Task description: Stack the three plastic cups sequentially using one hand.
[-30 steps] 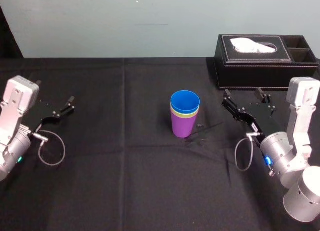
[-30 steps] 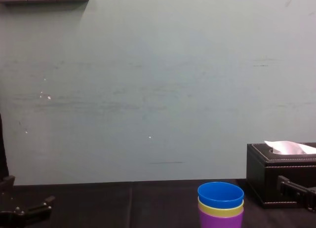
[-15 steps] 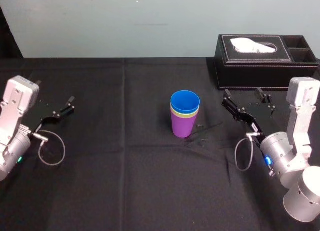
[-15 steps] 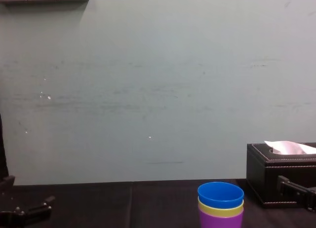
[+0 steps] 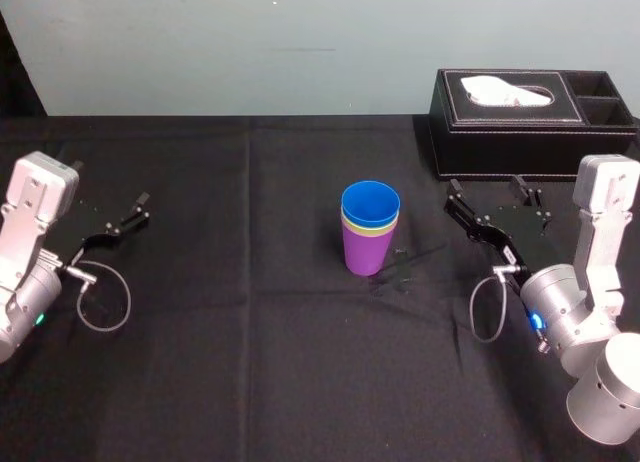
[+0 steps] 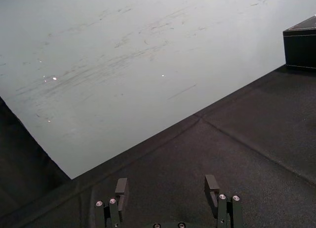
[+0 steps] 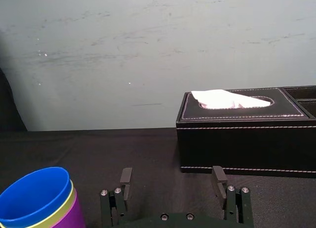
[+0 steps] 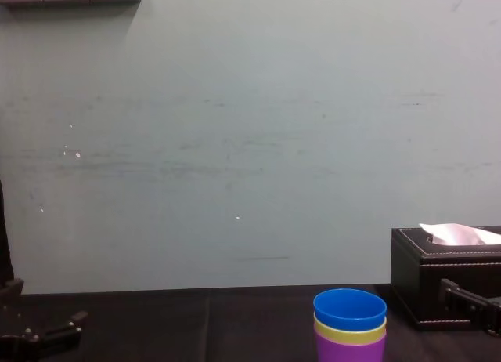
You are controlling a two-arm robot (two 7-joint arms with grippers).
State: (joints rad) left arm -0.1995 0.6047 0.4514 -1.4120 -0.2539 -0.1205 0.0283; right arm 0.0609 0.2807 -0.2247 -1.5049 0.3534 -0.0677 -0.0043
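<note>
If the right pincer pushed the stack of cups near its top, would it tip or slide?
Probably tip: the stack is tall, and the purple cup narrows toward its base. The creased black cloth may grip it, so sliding seems less likely. Three nested plastic cups are likely light, so a small push may suffice.

The yellow-green cup (image 5: 370, 231) shows only its rim between blue cup (image 5: 370, 202) and purple cup (image 5: 367, 254).
</note>
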